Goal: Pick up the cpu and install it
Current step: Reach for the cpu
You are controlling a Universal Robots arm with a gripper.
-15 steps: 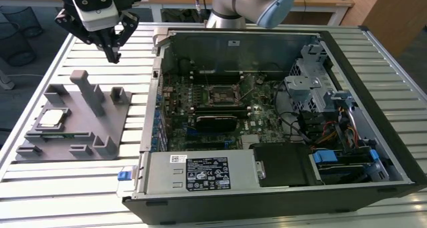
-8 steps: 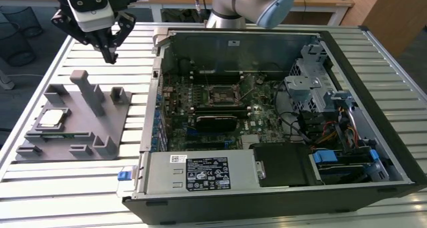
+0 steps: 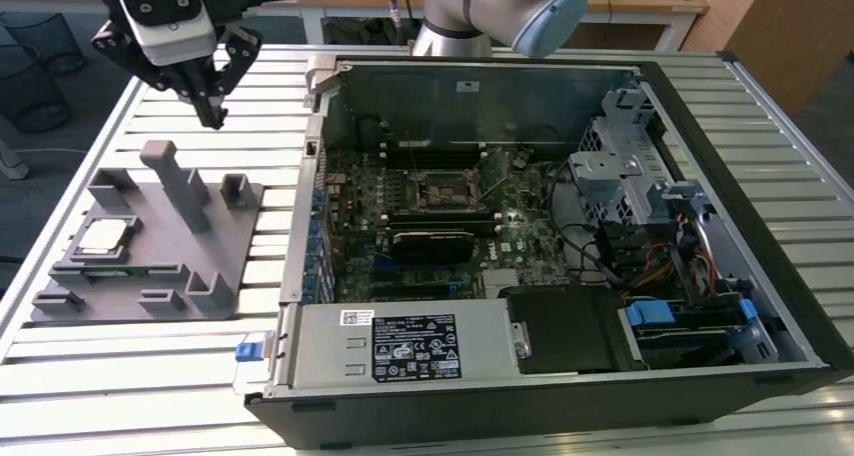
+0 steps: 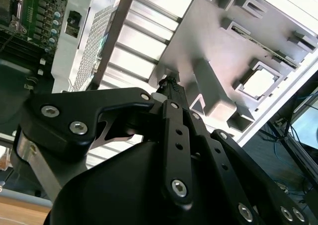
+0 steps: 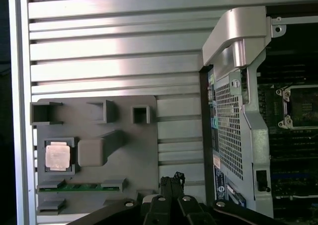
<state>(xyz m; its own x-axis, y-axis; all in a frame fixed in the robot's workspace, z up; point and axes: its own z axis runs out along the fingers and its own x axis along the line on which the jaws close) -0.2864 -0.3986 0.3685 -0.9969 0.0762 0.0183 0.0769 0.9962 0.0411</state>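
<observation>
Gripper, fingers pressed together and empty, hovers near the edge of the grey holder tray. You see the cpu seated in a tray pocket, well apart from the fingertips. Descend unopened or misaligned and you may chip or dislodge it.

No readable print.
Seen in the exterior view but illegible: a black-and-white label on the grey power supply box inside the open computer case, a small white sticker just beside it, another white sticker on the case's far wall (lettering too fine); cpu lid in the first wrist view equally indistinct.
</observation>
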